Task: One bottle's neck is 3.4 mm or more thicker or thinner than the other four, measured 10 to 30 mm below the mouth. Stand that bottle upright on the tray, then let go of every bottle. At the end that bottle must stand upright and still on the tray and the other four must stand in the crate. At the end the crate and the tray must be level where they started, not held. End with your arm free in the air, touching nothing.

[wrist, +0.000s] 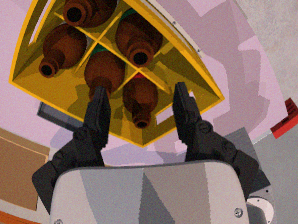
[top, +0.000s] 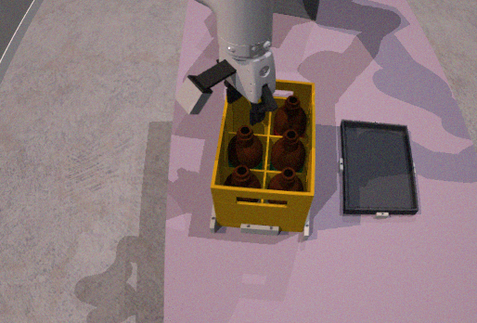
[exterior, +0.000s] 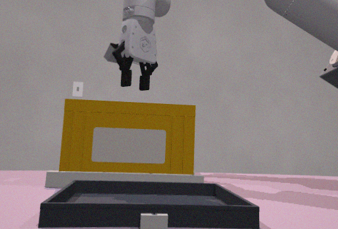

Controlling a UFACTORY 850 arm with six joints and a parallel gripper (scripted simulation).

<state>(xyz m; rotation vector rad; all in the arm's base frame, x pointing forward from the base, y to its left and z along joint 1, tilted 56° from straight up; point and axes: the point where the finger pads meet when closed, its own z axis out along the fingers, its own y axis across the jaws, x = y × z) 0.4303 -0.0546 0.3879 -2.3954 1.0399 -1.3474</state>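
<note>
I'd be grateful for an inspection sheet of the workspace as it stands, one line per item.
Surface: pink table top, shadows across it
Job's things: yellow plastic crate with five brown bottles, one compartment unfilled; black rectangular tray with no bottle on it
Clutter: nothing seen
Gripper: black-fingered gripper open above the crate, holding nothing
Cables: nothing seen
Surroundings: grey floor, grey wall
</note>
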